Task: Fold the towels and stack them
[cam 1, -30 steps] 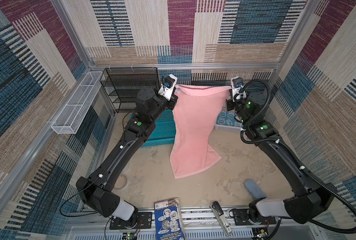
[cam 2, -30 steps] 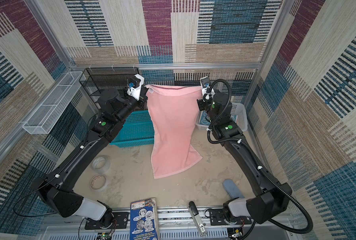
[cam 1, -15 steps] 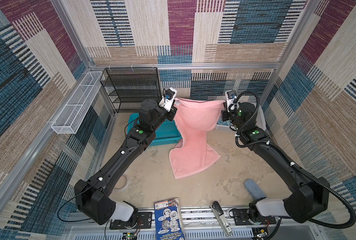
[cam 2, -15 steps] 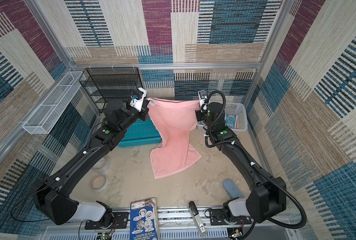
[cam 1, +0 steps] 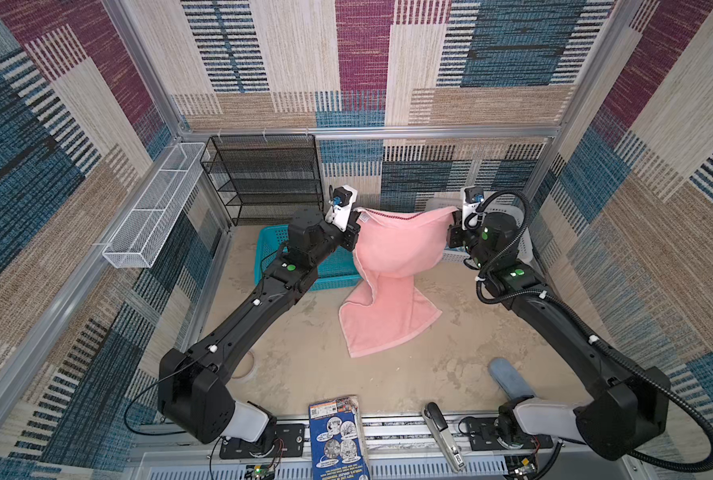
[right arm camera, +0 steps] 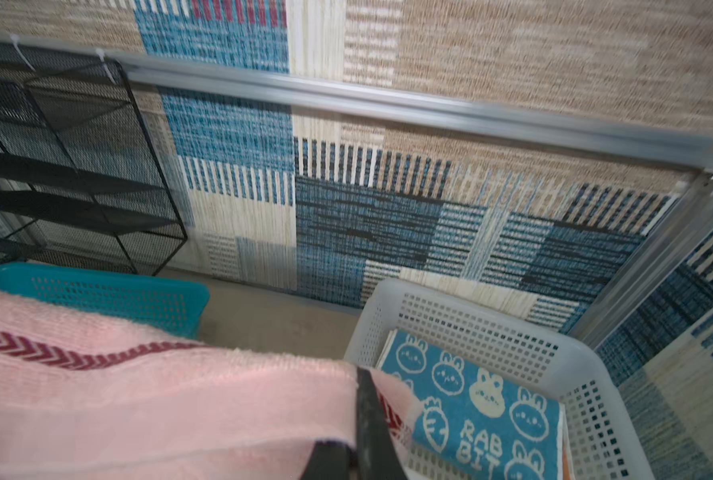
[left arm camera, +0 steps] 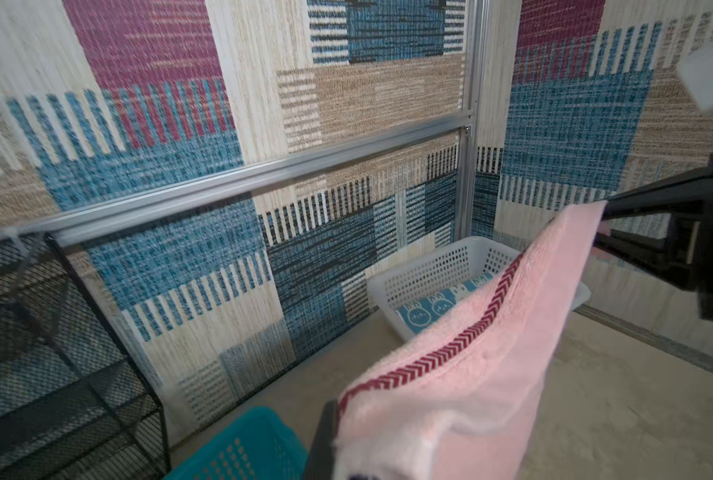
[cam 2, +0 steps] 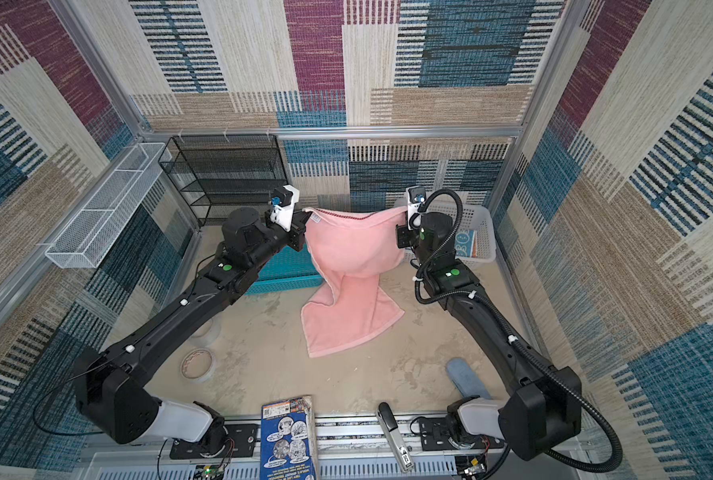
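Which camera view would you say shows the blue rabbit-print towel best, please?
The right wrist view: the blue towel lies in the white basket, print legible. The left wrist view shows a strip; a top view, a small patch.

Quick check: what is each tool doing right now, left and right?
Left tool: shut on one top corner of the pink towel.
Right tool: shut on the other top corner.

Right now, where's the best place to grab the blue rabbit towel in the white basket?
Probably a corner or edge of the blue rabbit towel, from straight above: it lies flat in the white basket, whose walls block any sideways approach.
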Controlling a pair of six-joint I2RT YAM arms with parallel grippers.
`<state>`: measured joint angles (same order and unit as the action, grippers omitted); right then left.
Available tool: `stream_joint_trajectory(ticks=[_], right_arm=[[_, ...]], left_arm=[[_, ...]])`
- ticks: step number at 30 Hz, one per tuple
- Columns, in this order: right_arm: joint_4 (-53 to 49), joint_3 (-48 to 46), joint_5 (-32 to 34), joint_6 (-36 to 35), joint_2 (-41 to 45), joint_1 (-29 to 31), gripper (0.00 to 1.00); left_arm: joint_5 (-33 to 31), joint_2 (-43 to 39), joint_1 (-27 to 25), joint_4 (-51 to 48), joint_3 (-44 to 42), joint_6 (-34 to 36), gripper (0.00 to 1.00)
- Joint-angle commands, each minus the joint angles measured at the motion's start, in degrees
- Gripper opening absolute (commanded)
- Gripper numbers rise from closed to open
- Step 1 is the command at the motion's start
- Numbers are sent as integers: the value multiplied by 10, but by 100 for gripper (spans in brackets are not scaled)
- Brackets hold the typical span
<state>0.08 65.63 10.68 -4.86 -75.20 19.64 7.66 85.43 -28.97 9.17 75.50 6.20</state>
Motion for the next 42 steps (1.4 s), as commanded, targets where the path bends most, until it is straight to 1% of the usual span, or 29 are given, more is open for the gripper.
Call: stream_joint_trajectory(ticks=[1, 6, 10, 13, 17, 20, 23, 25, 33, 38, 42], right_arm=[[19, -23, -16, 46, -14, 0, 0], [35, -42, -70, 72, -60, 0, 0], [62, -68, -100, 90, -75, 0, 0], [78, -89, -107, 95, -73, 0, 0], [77, -108, -108, 93, -68, 0, 0], [79, -124, -107, 93, -56, 0, 0], [80, -135, -109, 93, -43, 0, 0], [80, -137, -114, 93, -38, 0, 0], [81, -134, -127, 95, -37, 0, 0], [83, -132, -127, 93, -37, 0, 0], [83, -131, -127, 94, -38, 0, 0]], left_arm=[[24, 32, -6, 42, -1, -50, 0], [24, 91, -12, 52, 2, -73, 0], [36, 147, -14, 54, 13, -105, 0], [63, 195, -21, 59, 30, -138, 0], [51, 246, -33, 73, 49, -172, 0], [12, 275, -33, 71, 59, -204, 0], [-52, 291, -33, 54, 62, -214, 0], [-94, 298, -33, 31, 68, -214, 0], [-222, 314, -31, -88, 100, -216, 0], [-284, 319, -28, -163, 122, -200, 0], [-329, 313, -23, -188, 121, -184, 0]])
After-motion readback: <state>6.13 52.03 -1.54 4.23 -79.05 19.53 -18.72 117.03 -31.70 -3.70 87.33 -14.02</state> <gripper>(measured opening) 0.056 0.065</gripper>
